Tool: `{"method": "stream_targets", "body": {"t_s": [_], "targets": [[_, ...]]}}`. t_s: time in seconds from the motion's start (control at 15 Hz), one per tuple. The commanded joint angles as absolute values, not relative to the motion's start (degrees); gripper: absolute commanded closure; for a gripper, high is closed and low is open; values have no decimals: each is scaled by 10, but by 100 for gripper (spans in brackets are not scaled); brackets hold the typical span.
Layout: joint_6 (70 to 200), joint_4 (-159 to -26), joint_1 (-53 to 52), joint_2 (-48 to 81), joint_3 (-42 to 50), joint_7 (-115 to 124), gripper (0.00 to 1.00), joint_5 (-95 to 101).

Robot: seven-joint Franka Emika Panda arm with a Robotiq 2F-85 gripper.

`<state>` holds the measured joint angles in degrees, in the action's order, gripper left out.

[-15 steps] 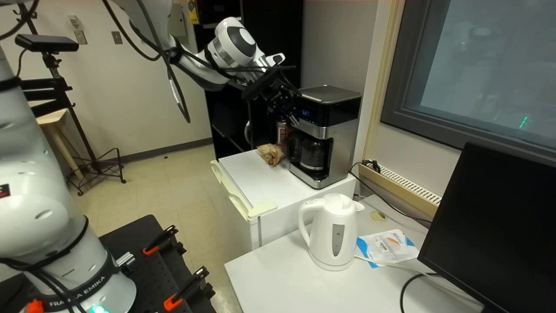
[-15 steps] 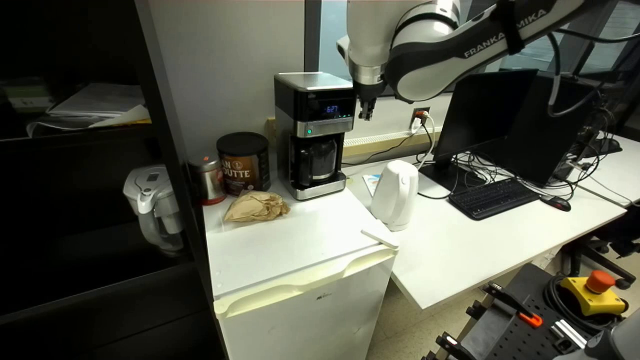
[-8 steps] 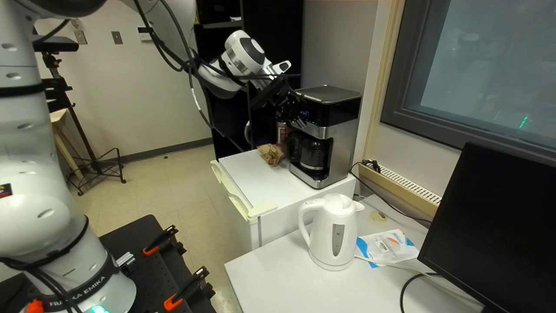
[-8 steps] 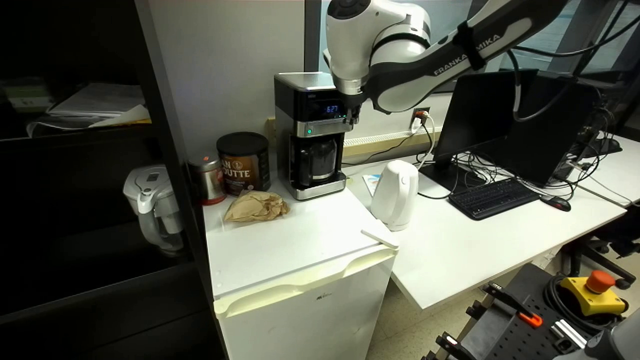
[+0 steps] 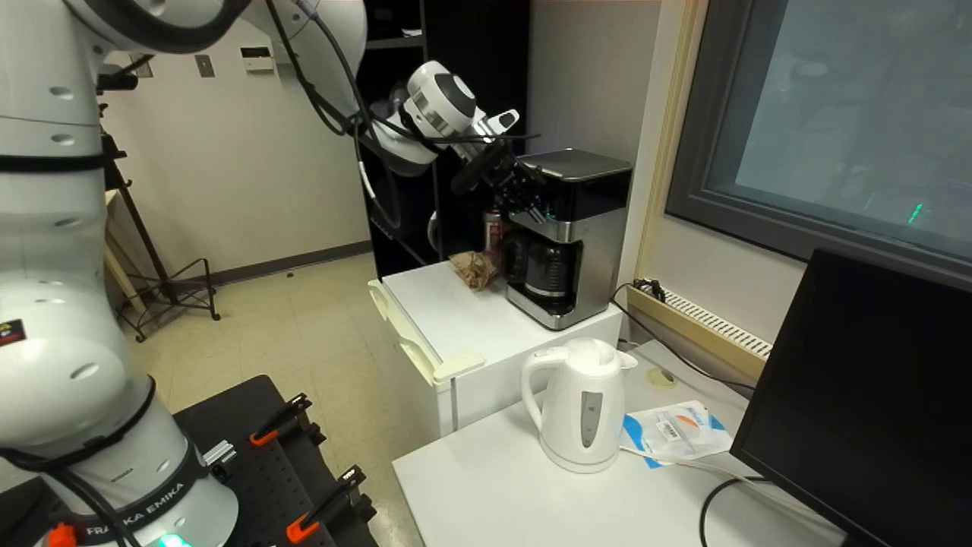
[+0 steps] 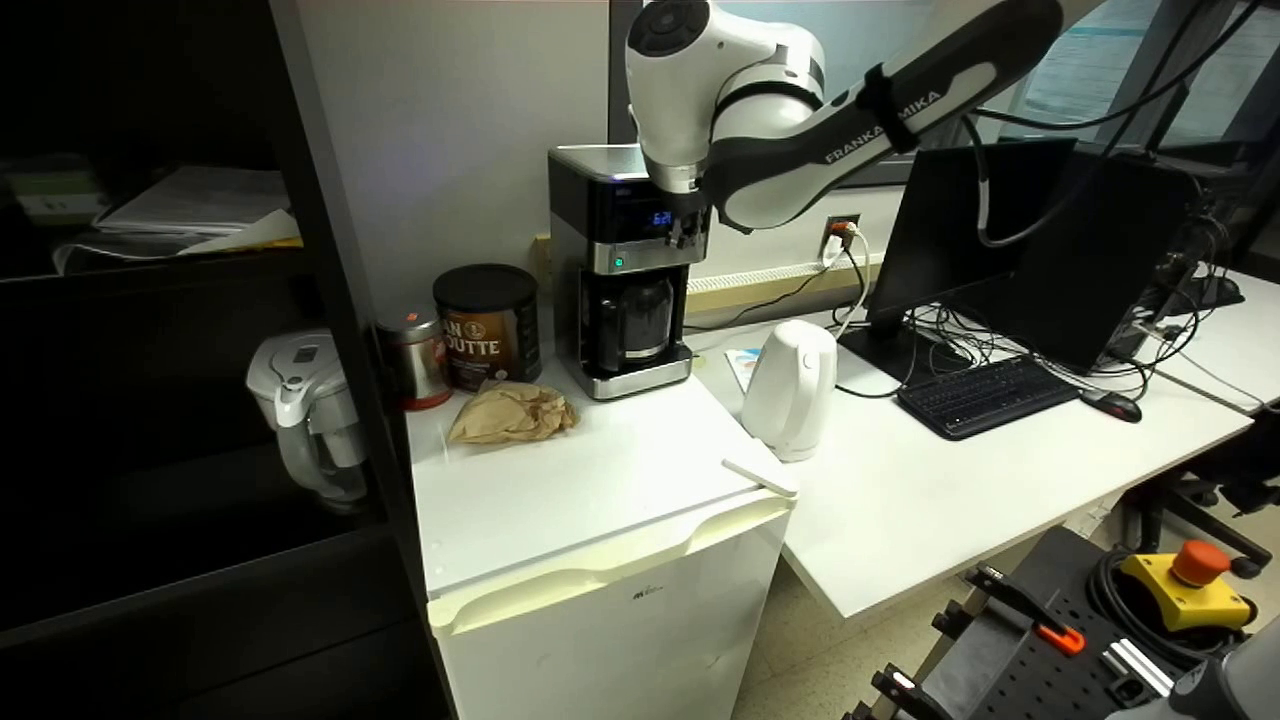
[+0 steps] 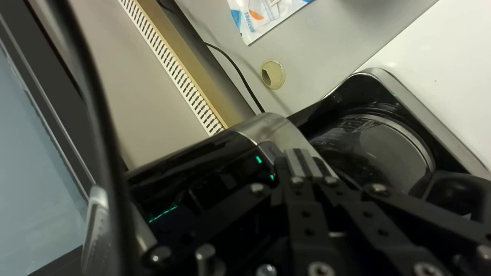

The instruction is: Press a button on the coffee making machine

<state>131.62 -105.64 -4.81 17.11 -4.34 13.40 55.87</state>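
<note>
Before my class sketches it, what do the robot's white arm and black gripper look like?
The rounded white arm has dark panels, pale FRANKA lettering, a black strap and black cables. The black gripper has flat links, silvery screw heads and grey fingertips.

Apparently a lab with an office corner — keyboard [image 6: 990,396] and monitor [image 6: 935,240] on the table [image 6: 920,500] beside the mini-fridge [image 6: 610,625], a drip coffee maker [image 6: 605,257] atop it — and an emergency-stop button [image 6: 1192,590] well apart from it.
</note>
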Motion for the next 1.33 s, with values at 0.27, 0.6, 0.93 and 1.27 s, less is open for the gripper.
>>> {"method": "stream_targets", "body": {"t_s": [0.27, 0.6, 0.93, 1.27], "targets": [[1309, -1015, -67, 205, -28, 154, 99, 572], [1314, -1063, -68, 167, -30, 146, 99, 580], [1322, -1133, -69, 114, -34, 145, 100, 643], [1333, -1199, -63, 62, -42, 141, 100, 685]]}}
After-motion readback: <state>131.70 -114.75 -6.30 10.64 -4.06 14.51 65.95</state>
